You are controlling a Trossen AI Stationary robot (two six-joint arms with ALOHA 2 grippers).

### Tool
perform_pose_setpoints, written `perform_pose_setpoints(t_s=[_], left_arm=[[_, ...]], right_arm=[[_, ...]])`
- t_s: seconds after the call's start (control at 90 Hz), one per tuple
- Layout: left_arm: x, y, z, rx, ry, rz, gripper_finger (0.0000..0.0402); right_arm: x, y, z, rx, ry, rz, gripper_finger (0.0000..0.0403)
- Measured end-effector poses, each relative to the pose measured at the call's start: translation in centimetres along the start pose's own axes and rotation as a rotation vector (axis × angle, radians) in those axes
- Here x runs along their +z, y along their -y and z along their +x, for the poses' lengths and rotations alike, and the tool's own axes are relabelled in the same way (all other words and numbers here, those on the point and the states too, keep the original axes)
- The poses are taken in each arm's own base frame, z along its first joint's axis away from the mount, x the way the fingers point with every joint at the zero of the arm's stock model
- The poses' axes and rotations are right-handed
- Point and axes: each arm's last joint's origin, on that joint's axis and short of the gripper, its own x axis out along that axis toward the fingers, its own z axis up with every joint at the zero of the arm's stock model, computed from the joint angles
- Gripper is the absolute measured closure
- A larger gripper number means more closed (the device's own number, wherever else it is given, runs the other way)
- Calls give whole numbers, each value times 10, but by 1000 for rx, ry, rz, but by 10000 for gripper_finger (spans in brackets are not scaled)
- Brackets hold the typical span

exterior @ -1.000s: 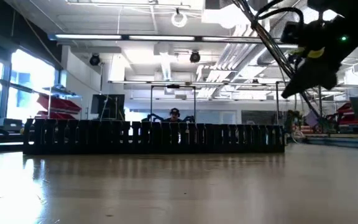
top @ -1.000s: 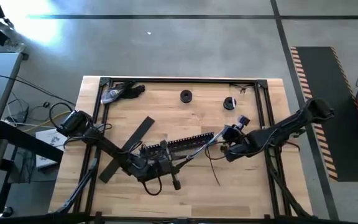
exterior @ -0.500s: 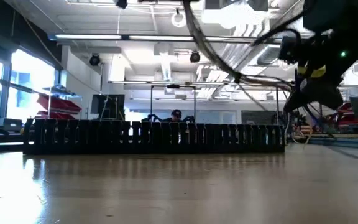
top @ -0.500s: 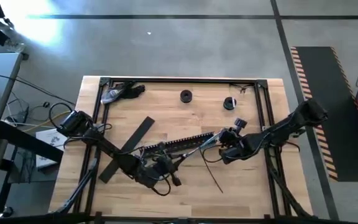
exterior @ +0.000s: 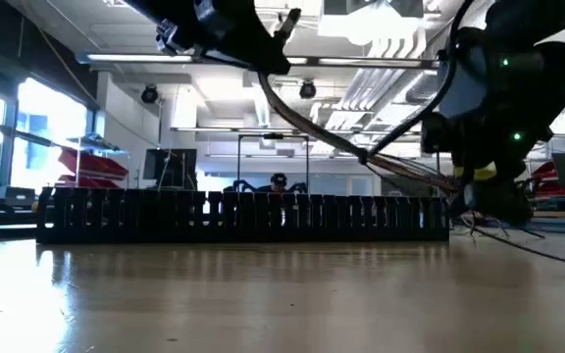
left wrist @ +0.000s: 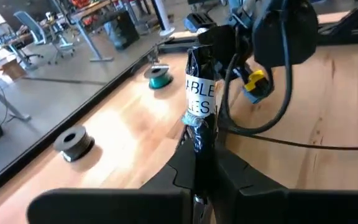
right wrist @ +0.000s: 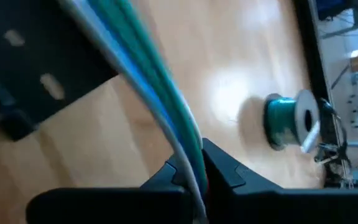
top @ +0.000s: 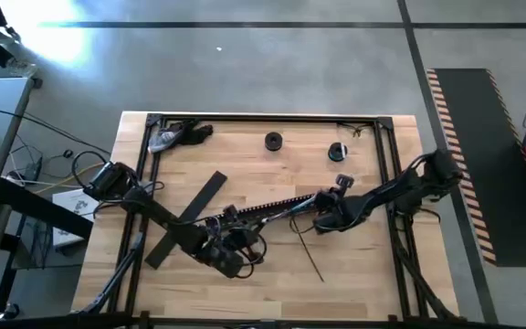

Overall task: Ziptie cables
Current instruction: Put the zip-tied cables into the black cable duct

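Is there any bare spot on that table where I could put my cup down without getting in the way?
The near strip of the table, below the thin dark line, looks bare, as does the back edge between the two spools. The middle is crowded: the left gripper and right gripper hold the cables by the black channel.

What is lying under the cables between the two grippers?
Under the cables lie the black slotted channel and bare wooden table. The left gripper and right gripper cover whatever lies directly beneath them.

Wooden table [top: 354, 274]; channel [top: 268, 208] (black); spools [top: 273, 141].
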Motion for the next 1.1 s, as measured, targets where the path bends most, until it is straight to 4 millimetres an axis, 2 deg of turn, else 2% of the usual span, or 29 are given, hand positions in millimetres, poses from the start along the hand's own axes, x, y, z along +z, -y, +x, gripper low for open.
perform_pose_setpoints(t_s=[0.133,0.278,0.478,0.633,0.889,1.1], left_arm=[[-5,-2,0,11,-28,1,396],[-8,-3,0,17,-44,3,396],[-9,-2,-3,9,-48,4,396],[-10,-1,-6,20,-40,13,396],[-9,-2,-8,23,-37,17,396],[3,-15,-16,34,-33,16,396]], right_arm=[[1,-4,3,9,3,-9,380],[1,-4,2,13,5,-8,333],[1,5,-7,61,-3,-13,258],[-3,15,-16,117,-41,-24,218],[-15,30,-27,145,-154,40,204],[-24,37,-43,122,-133,79,204]])
